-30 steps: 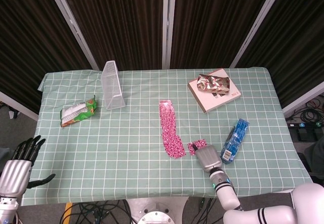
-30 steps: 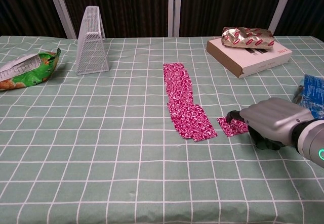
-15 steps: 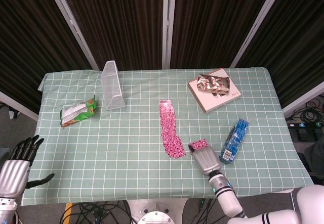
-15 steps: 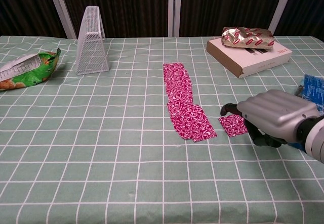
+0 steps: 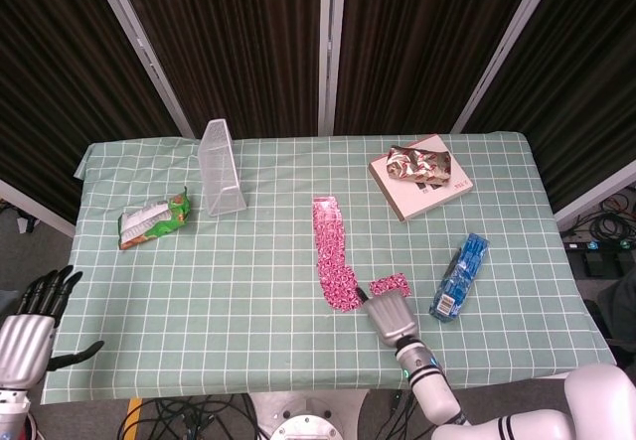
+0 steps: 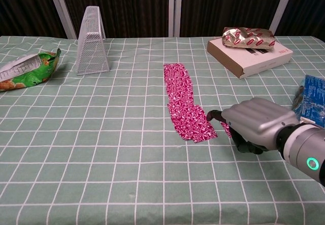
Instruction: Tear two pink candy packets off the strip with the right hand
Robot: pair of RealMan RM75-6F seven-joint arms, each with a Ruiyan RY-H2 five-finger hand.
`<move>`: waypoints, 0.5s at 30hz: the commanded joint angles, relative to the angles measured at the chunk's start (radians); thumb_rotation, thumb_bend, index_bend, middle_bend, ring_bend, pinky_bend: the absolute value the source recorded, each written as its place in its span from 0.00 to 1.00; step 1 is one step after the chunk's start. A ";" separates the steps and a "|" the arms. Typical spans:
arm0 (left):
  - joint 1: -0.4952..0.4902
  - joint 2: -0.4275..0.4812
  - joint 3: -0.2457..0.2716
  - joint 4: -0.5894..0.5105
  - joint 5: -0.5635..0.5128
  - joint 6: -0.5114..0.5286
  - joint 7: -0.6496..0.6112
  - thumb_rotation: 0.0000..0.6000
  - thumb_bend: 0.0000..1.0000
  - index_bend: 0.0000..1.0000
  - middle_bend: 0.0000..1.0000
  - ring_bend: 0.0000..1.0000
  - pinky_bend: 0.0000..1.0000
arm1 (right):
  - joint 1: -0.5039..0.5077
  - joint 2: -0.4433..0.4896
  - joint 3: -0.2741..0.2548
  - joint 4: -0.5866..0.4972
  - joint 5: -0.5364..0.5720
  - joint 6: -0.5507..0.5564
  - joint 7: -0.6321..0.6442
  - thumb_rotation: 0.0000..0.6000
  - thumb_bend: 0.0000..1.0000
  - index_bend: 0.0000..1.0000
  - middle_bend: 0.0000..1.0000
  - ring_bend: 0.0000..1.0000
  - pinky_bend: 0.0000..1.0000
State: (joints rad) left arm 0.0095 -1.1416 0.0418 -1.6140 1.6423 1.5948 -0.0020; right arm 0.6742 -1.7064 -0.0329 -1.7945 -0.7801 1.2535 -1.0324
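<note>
The pink candy strip lies lengthwise at the table's middle, its near end wider. One torn-off pink packet lies loose on the cloth just right of that end; in the chest view only a sliver shows from behind my right hand. My right hand hovers palm down between the two, fingers curled under and holding nothing, its thumb tip close to the strip's near right corner. My left hand hangs off the table's left front corner, fingers spread and empty.
A white wire rack stands at the back left, with a green snack bag further left. A flat box carrying a foil packet sits back right. A blue packet lies right of my right hand.
My right hand has let go of the torn packet, which stays flat on the cloth, and has slid left toward the strip's near end. The left hand barely moved.
</note>
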 commanded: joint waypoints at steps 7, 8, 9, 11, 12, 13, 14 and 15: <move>0.004 0.002 -0.001 0.012 -0.006 0.003 -0.019 0.84 0.01 0.05 0.01 0.00 0.09 | 0.022 -0.043 0.018 0.032 0.070 -0.020 -0.047 1.00 1.00 0.12 0.88 0.81 0.70; 0.004 0.002 -0.001 0.013 -0.007 0.004 -0.021 0.84 0.01 0.05 0.01 0.00 0.09 | 0.025 -0.046 0.019 0.033 0.082 -0.023 -0.053 1.00 1.00 0.12 0.88 0.81 0.70; 0.004 0.002 -0.001 0.014 -0.007 0.004 -0.022 0.84 0.01 0.05 0.01 0.00 0.09 | 0.027 -0.048 0.020 0.034 0.087 -0.024 -0.055 1.00 1.00 0.12 0.88 0.81 0.70; 0.005 0.002 -0.001 0.015 -0.007 0.005 -0.023 0.85 0.01 0.05 0.01 0.00 0.09 | 0.030 -0.053 0.019 0.033 0.090 -0.023 -0.059 1.00 1.00 0.12 0.88 0.81 0.70; 0.005 0.002 -0.002 0.015 -0.007 0.005 -0.024 0.85 0.01 0.05 0.01 0.00 0.09 | 0.030 -0.055 0.018 0.032 0.089 -0.022 -0.061 1.00 1.00 0.12 0.88 0.81 0.70; 0.005 0.002 -0.002 0.015 -0.006 0.005 -0.023 0.85 0.01 0.05 0.01 0.00 0.09 | 0.031 -0.056 0.017 0.029 0.087 -0.020 -0.062 1.00 1.00 0.12 0.88 0.81 0.70; 0.005 0.002 -0.002 0.014 -0.006 0.005 -0.022 0.85 0.01 0.05 0.01 0.00 0.09 | 0.032 -0.057 0.016 0.023 0.083 -0.015 -0.063 1.00 1.00 0.12 0.88 0.81 0.70; 0.005 0.002 -0.002 0.013 -0.006 0.005 -0.021 0.85 0.01 0.05 0.01 0.00 0.09 | 0.032 -0.057 0.015 0.016 0.080 -0.011 -0.065 1.00 1.00 0.12 0.88 0.81 0.70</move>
State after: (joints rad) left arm 0.0144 -1.1398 0.0397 -1.6007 1.6359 1.6001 -0.0230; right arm 0.7055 -1.7629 -0.0166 -1.7737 -0.6974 1.2390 -1.0958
